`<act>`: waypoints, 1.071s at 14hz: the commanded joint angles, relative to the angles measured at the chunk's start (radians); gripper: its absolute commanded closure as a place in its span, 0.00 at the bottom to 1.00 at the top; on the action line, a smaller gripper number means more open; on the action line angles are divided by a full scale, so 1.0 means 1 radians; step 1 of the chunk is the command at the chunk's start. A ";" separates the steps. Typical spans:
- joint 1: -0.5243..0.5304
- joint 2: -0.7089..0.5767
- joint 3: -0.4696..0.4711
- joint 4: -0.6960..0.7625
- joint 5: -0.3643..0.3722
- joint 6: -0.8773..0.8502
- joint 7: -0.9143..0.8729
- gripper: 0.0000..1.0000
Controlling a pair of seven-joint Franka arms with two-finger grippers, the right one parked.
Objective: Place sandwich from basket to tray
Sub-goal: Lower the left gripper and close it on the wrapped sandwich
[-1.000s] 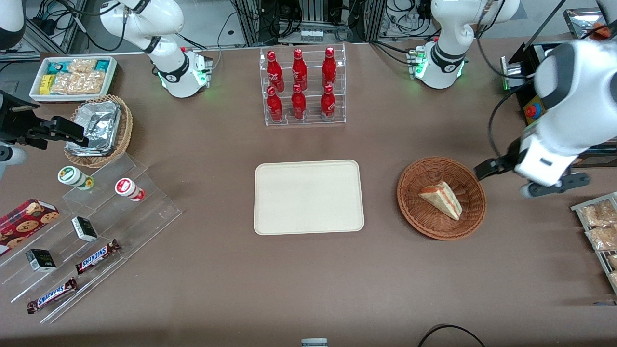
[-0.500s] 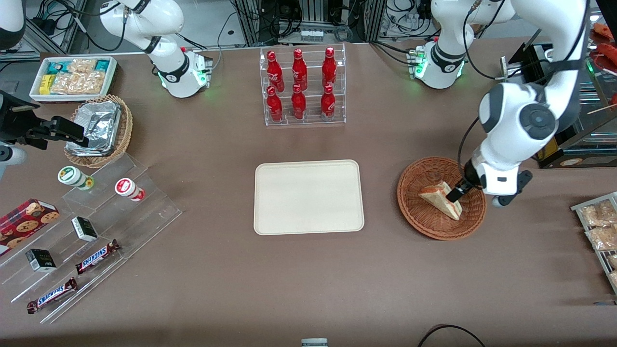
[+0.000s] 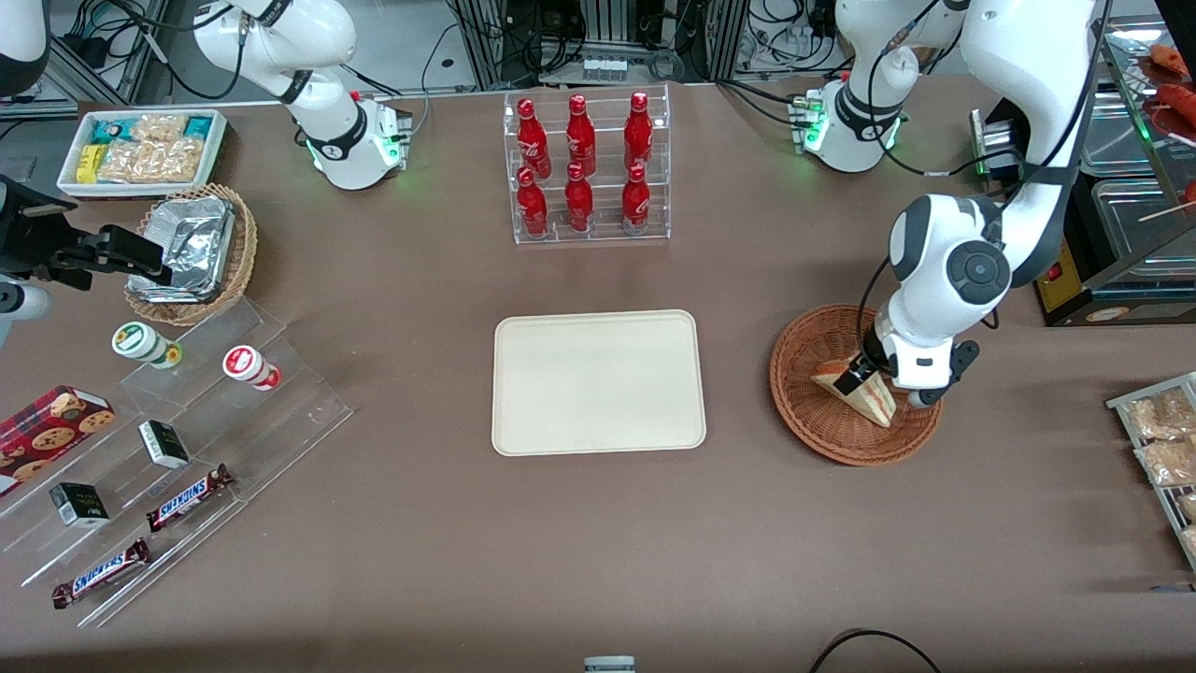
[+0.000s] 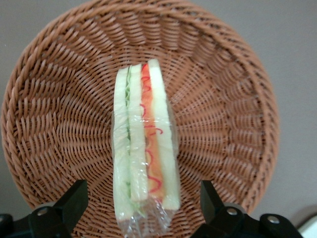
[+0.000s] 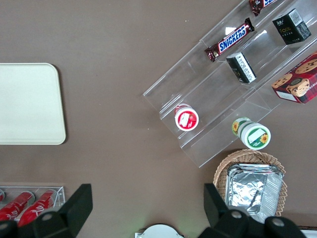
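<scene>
**Gripper straddling the sandwich in the basket**

The gripper (image 3: 861,376) is hanging over the basket (image 3: 811,416) at right of centre, fingers (image 4: 74,202) spread apart, flanking the sandwich (image 4: 143,148) without touching. Bare table is separating basket and tray (image 3: 598,381) at centre.

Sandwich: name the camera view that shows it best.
The left wrist view. The sandwich lies there close up in the basket, its wrapped filling layers plain, between the open gripper fingers. The front view shows only a small wedge partly covered by the arm. The right wrist view lacks it.
</scene>
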 commanded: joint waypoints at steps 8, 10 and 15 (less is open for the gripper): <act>-0.005 0.005 0.010 0.061 0.010 -0.070 -0.008 1.00; -0.014 -0.028 0.002 0.179 0.014 -0.243 -0.008 1.00; -0.244 0.020 0.002 0.511 0.043 -0.514 -0.019 1.00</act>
